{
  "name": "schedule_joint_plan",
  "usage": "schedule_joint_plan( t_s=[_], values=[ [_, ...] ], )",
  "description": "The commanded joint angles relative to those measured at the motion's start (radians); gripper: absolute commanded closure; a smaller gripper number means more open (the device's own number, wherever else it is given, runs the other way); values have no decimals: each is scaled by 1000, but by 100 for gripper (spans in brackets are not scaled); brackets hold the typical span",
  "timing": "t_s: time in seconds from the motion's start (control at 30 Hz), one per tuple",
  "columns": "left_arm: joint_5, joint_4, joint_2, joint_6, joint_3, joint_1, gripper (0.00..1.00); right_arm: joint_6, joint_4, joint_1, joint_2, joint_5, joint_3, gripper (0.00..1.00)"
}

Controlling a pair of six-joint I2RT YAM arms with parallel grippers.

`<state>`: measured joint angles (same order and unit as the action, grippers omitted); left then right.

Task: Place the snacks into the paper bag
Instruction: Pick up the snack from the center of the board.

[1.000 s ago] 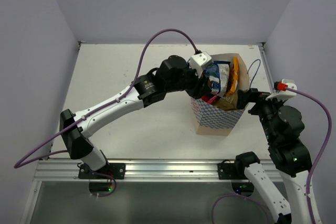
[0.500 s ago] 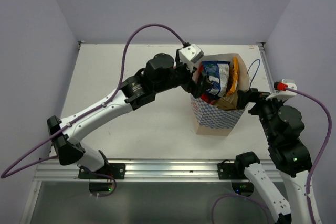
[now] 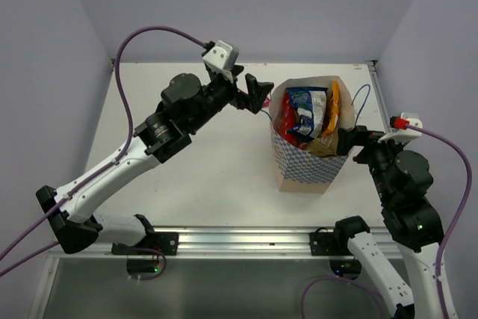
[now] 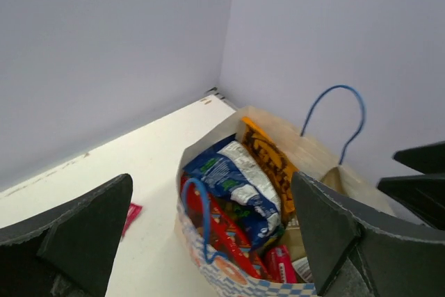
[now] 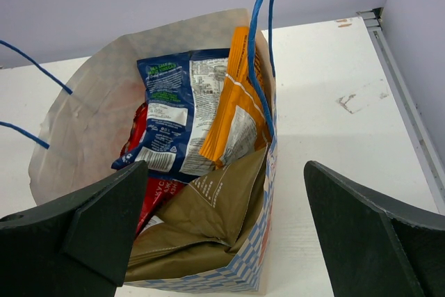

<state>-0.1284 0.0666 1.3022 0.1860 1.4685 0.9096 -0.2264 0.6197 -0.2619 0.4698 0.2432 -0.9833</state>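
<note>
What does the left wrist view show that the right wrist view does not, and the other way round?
Only the left wrist view shows a small pink-red packet lying on the table, outside the bag. Only the right wrist view clearly shows a brown packet inside the bag. Both show the paper bag holding the blue packet, the orange packet and a red packet.

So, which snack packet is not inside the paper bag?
The tiny pink-red packet: it lies alone on the white table beside the paper bag; the other packets sit inside.
</note>
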Motion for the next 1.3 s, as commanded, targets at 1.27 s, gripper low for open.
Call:
schedule_joint_plan(
  t_s=[1.27],
  values=[
    [-155,-519,729,95,-148,-275,11,25,-43,-5,12,-2,18,2]
  ],
)
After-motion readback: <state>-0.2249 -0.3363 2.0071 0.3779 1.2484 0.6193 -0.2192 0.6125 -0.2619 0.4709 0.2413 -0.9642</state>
